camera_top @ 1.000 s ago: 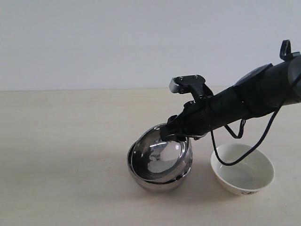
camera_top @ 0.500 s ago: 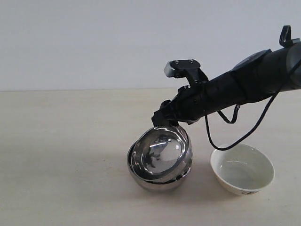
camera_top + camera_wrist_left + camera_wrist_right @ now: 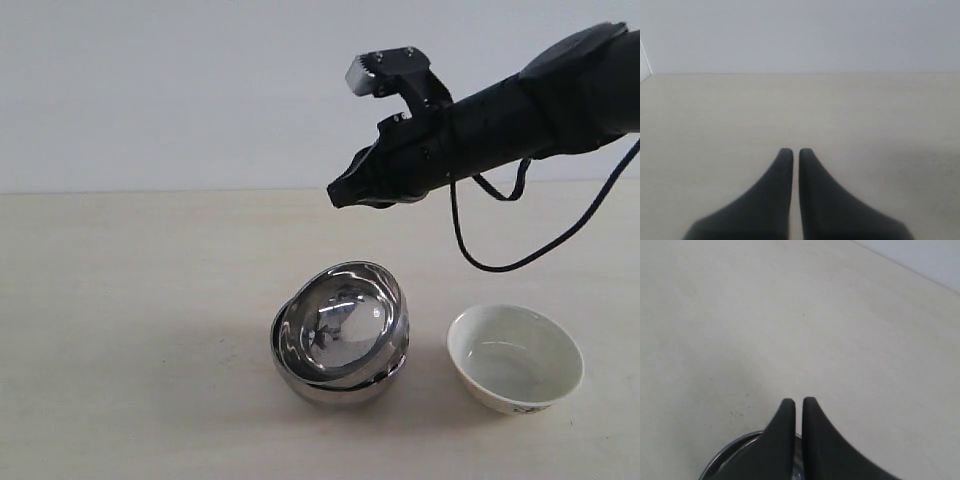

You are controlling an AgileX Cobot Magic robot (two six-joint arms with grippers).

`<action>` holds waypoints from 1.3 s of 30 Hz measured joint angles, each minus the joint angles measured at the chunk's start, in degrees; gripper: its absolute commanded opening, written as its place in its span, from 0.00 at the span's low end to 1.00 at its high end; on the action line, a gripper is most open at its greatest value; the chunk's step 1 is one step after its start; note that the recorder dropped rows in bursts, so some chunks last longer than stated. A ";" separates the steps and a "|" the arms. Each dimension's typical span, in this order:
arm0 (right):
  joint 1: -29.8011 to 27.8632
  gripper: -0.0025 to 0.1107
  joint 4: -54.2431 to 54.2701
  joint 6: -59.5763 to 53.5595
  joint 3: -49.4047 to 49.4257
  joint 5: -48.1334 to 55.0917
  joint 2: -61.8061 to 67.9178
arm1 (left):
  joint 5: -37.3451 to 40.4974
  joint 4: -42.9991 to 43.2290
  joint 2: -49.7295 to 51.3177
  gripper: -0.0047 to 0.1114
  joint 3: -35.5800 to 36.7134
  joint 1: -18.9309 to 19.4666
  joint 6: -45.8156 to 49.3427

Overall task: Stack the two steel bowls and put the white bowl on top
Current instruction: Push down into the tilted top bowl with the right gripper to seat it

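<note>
Below the right hand (image 3: 336, 197), stacked steel bowls (image 3: 340, 340), well apart

Pale table (image 3: 120, 400) under nested steel bowls (image 3: 340, 338), white bowl (image 3: 515, 360) beside

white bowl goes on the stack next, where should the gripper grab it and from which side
Pinch the rim of the white bowl, coming straight down from above: it stands upright and empty, so the jaws can straddle its thin wall, one inside and one outside. The stretch of rim farthest from the steel bowls is probably safest.
</note>
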 measured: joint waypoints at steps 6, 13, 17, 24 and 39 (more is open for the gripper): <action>0.00 0.02 -12.03 14.08 -0.03 1.02 -3.85 | 0.00 0.00 0.00 0.07 0.00 0.00 0.00; 0.19 0.02 -34.01 37.56 -2.96 6.10 -4.98 | 0.00 0.00 0.00 0.07 0.00 0.00 0.00; 3.56 0.02 -47.28 48.61 -5.05 11.47 -5.11 | 0.00 0.00 0.00 0.07 0.00 0.00 0.00; 11.66 0.02 -65.16 61.64 -5.19 20.32 -5.15 | 0.00 0.00 0.00 0.07 0.00 0.00 0.00; 15.95 0.02 -66.02 65.58 -5.19 20.91 0.97 | 0.00 0.00 0.00 0.07 0.00 0.00 0.00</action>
